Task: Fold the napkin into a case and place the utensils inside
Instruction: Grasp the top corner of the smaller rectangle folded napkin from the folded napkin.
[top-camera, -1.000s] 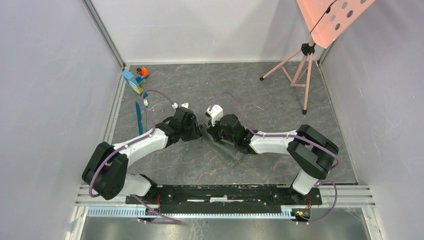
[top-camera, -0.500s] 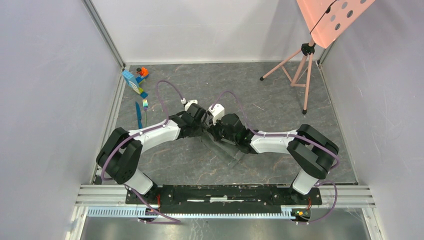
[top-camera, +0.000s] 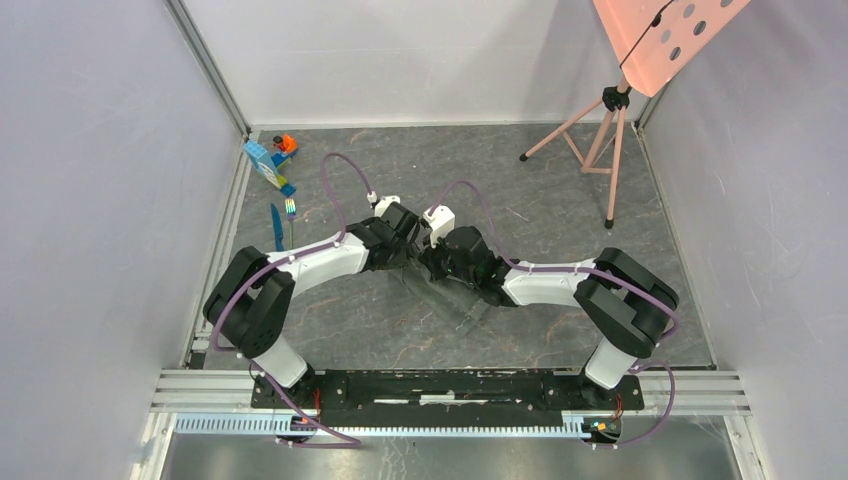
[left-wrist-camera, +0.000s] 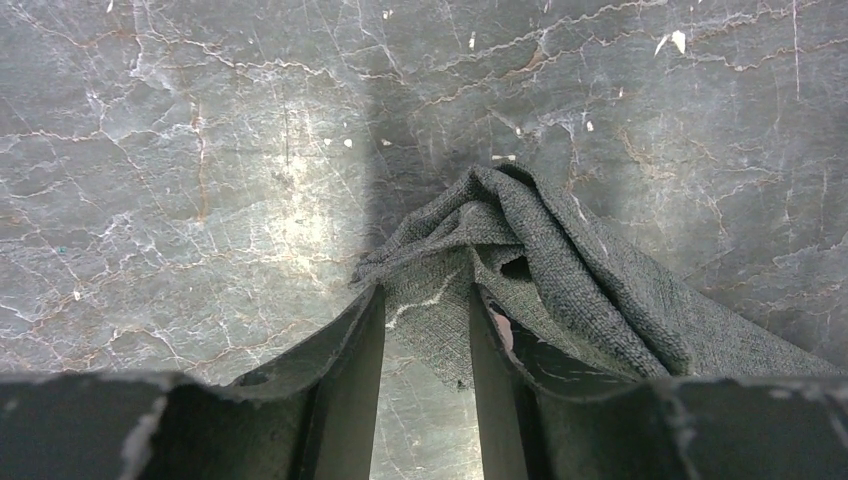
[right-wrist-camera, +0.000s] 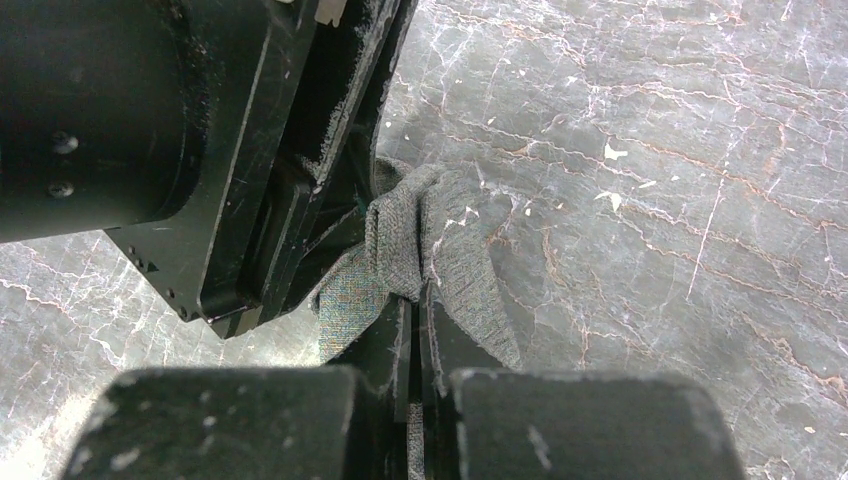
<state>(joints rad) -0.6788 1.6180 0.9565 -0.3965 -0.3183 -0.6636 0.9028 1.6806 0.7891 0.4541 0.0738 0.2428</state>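
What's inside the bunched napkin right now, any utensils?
Only cloth folds show in the napkin; their inside is hidden. The knife and fork lie on the table, near its left edge.

Soft, even light from above fills the overhead view: the counter (top-camera: 560, 200) shows only faint, diffuse shadows and no glare. In the left wrist view a pale sheen lies on the stone at left, beside a dark shadow band above the napkin (left-wrist-camera: 560, 270). Its weave is crisp, while the left pincer (left-wrist-camera: 425, 300) blurs near the lens. The right wrist view is darker, the right pincer (right-wrist-camera: 415, 300) out of focus at the bottom.
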